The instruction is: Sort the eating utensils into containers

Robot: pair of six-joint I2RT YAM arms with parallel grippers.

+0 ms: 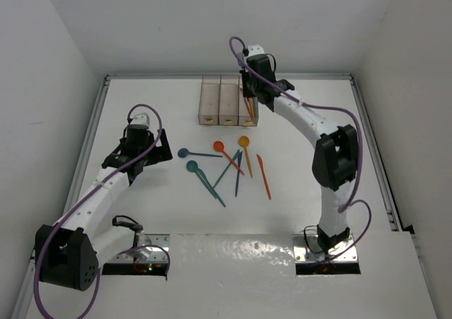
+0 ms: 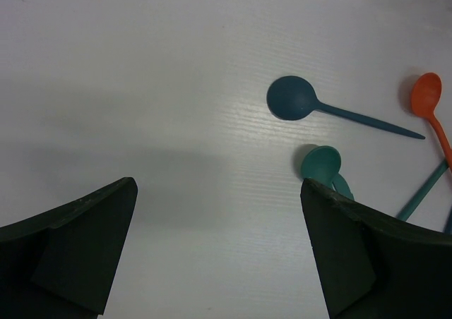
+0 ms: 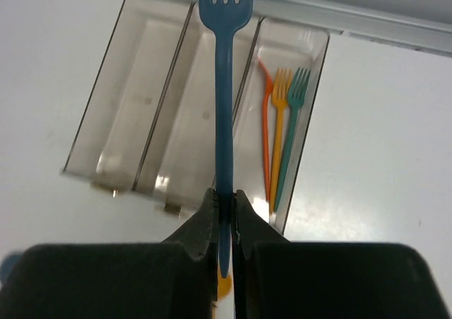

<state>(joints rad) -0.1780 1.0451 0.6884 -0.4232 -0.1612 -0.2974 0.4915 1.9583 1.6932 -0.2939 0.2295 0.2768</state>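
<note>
My right gripper is shut on a blue fork and holds it above the row of three clear bins, over the wall between the middle and right bins. The right bin holds three forks: red, orange and teal. The left bin looks empty. My left gripper is open and empty above bare table, left of a dark blue spoon and a teal spoon. Several spoons and knives lie in a loose pile mid-table.
A red spoon lies at the right edge of the left wrist view. White walls enclose the table, with a raised rim along its left side. The arm bases stand at the near edge.
</note>
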